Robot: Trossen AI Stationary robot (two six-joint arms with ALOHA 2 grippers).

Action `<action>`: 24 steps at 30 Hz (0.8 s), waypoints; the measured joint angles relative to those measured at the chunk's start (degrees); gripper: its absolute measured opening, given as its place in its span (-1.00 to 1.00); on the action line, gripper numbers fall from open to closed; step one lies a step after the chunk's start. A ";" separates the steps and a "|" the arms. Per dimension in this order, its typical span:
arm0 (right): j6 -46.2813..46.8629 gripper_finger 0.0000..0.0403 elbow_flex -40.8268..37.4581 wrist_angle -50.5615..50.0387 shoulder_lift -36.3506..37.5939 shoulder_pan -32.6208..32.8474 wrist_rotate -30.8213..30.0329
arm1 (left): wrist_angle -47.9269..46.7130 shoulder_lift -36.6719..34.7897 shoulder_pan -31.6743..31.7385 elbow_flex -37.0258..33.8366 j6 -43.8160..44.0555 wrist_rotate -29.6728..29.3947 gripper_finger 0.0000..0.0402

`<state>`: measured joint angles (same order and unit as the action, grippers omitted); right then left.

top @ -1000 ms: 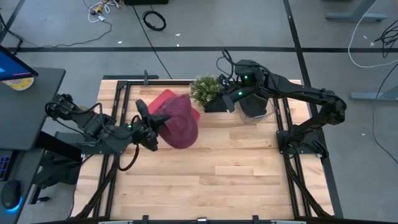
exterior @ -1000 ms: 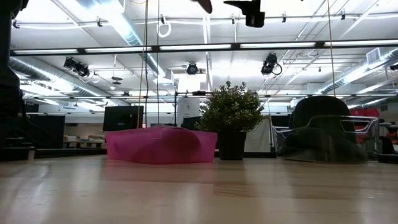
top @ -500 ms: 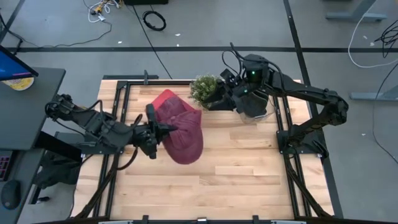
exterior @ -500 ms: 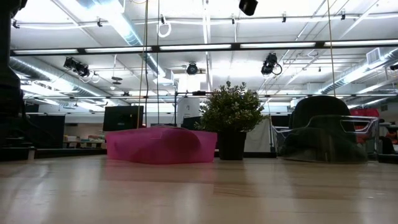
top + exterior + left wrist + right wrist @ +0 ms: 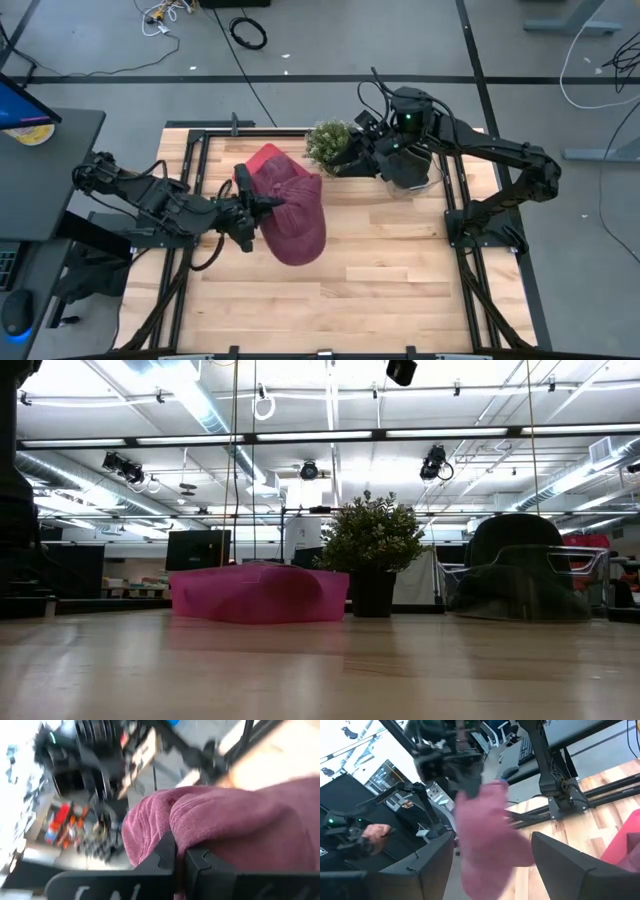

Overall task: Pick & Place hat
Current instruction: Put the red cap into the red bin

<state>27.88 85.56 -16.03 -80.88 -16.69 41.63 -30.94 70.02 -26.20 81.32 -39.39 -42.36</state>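
Note:
The maroon hat (image 5: 293, 218) hangs in the air above the middle of the table, with my left gripper (image 5: 258, 206) shut on its left side. The left wrist view shows the hat's cloth (image 5: 235, 825) bulging over the shut gripper (image 5: 180, 851). My right gripper (image 5: 368, 148) is open, high up by the small plant (image 5: 330, 143) at the far side, pointing toward the hat (image 5: 487, 830) without touching it. Its own view shows the right gripper (image 5: 495, 870) wide apart. The hat is above the low view's frame. My left gripper pinches a bunched fold of the hat's cloth (image 5: 172, 827) between its two fingers. The fingers come about level from the table's left. The hat is lifted clear of the table and sags to the right of and below the fingers; which part of the hat the fold is, I cannot tell.
A pink box stands on the table at the far side, partly under the hat. Right of it stand the potted plant (image 5: 372, 550) and a clear container (image 5: 525, 578) (image 5: 412, 178). The near half of the wooden table (image 5: 380, 290) is bare.
My left gripper has turned at the wrist, still shut on the hat. The hat has swung toward the table's near edge and now hangs longer. My right gripper has drawn back a little toward the far edge and rolled.

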 joint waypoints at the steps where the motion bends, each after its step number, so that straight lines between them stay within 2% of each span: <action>1: 0.17 0.33 0.00 0.00 0.09 0.00 0.00 | -2.55 -0.02 0.61 -0.08 1.87 -1.03 -0.98; 5: 0.40 0.33 0.00 0.16 0.48 0.00 0.00 | -13.87 0.06 3.65 -0.33 13.28 -0.87 -0.98; 9: 0.57 0.33 0.00 0.11 0.52 0.00 -0.03 | -13.63 0.27 6.79 -0.33 13.05 -0.70 -0.98; 14: 1.65 0.33 0.00 0.11 0.53 0.01 -0.03 | -11.24 0.26 12.64 -0.60 11.97 7.98 -0.98; 17: 1.66 0.33 0.00 -0.02 0.91 0.15 -0.05 | -4.20 -0.22 15.46 -5.60 11.76 9.70 -0.98; 24: 1.64 0.33 0.04 -1.63 2.08 1.08 -0.04 | 16.08 -5.15 18.92 -23.10 8.99 12.16 -0.98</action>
<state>29.52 85.60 -17.66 -78.80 -15.61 41.59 -14.87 64.87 -7.28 58.22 -30.40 -30.20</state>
